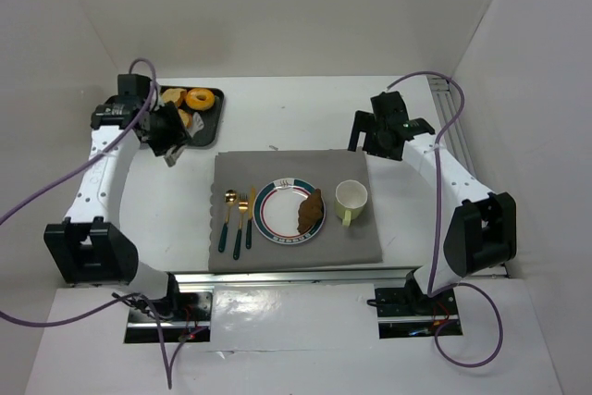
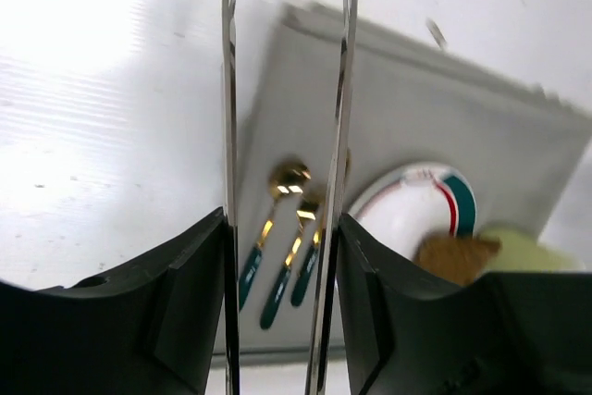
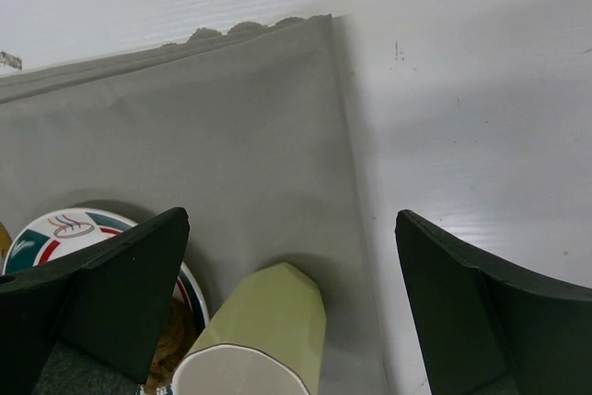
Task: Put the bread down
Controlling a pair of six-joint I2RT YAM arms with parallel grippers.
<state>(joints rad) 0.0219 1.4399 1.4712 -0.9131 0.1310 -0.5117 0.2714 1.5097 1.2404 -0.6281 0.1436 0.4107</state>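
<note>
Top external view shows the bread (image 1: 312, 211) lying on the right part of the plate (image 1: 275, 216), which sits on a grey mat (image 1: 277, 166) mid-bench. A cup (image 1: 351, 198) stands just right of the plate, on the mat. Cutlery (image 1: 240, 224) lies in a row just left of the plate. At the far left a black tray (image 1: 213, 122) holds a doughnut (image 1: 199, 98) and other baked pieces.

The left tool (image 2: 282, 219) hangs by the tray's near edge, well apart from the bread. Its fingers are part-way closed against a pair of metal tongs (image 2: 229, 90). The tong arms stand apart with nothing between them.

The right tool (image 3: 291, 219) hovers over the mat's far right corner, above the cup. Its fingers are spread wide and hold nothing.
</note>
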